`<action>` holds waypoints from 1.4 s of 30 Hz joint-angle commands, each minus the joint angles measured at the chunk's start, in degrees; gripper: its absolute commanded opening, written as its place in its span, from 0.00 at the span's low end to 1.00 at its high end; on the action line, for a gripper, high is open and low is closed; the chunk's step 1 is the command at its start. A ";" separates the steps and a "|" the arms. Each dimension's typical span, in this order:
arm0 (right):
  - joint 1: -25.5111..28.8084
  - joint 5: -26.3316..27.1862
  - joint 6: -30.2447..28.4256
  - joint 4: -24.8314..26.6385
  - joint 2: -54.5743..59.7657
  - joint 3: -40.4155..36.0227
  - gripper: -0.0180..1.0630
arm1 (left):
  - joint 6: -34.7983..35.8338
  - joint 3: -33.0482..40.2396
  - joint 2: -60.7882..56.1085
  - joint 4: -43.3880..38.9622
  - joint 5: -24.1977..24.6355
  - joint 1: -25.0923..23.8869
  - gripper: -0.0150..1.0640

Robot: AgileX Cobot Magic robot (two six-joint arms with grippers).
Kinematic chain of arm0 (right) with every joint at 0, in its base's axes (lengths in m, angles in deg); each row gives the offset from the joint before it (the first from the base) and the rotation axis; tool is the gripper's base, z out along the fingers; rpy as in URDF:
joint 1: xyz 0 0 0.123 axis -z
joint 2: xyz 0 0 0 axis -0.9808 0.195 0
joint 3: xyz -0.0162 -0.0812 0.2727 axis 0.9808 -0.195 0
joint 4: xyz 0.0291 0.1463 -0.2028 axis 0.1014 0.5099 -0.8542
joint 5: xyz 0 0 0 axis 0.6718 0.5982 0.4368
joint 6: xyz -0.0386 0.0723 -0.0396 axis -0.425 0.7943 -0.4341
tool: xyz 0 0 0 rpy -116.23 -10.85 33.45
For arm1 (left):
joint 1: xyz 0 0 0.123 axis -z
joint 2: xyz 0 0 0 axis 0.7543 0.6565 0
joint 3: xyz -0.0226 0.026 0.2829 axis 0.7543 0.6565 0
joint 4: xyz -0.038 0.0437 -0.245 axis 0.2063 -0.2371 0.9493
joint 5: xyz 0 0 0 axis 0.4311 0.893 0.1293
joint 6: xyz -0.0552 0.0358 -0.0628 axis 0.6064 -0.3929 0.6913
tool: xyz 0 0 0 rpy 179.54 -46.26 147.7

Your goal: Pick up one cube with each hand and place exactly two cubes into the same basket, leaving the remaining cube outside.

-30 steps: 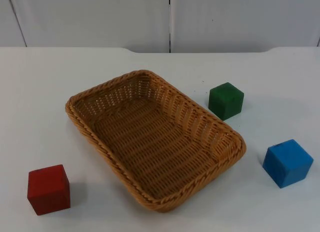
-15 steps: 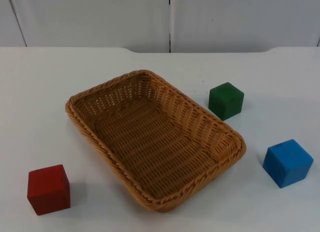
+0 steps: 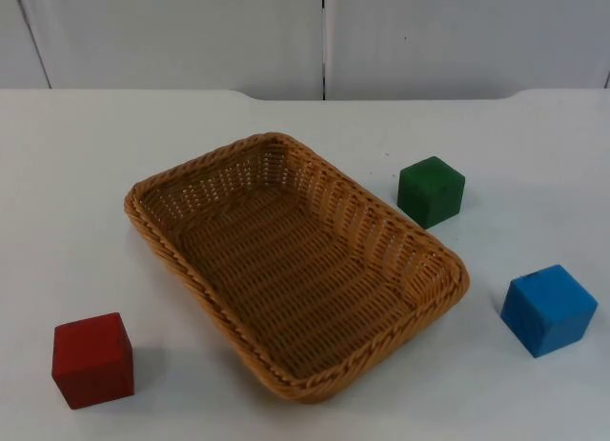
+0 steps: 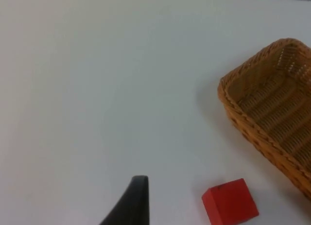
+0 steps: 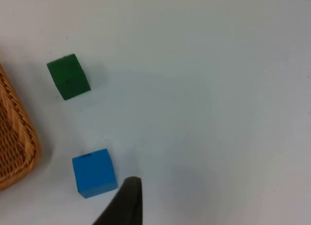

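Three cubes (image 3: 431, 190) outside basket (image 3: 191, 179)

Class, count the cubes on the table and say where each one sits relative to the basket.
3. The red cube sits left of the wicker basket, nearer the camera; the green cube right of it, towards the wall; the blue cube furthest right. None inside, none hidden.

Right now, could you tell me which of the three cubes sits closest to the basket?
The blue cube, just beside the basket. The red cube and green cube lie farther off.

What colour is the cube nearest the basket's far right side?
Green: the green wooden cube, clearest in the top view.
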 commanded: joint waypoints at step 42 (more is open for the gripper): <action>-1.86 0.62 -14.12 17.15 25.85 0.42 0.99 | -34.30 -0.32 28.10 13.70 -5.92 -0.09 0.99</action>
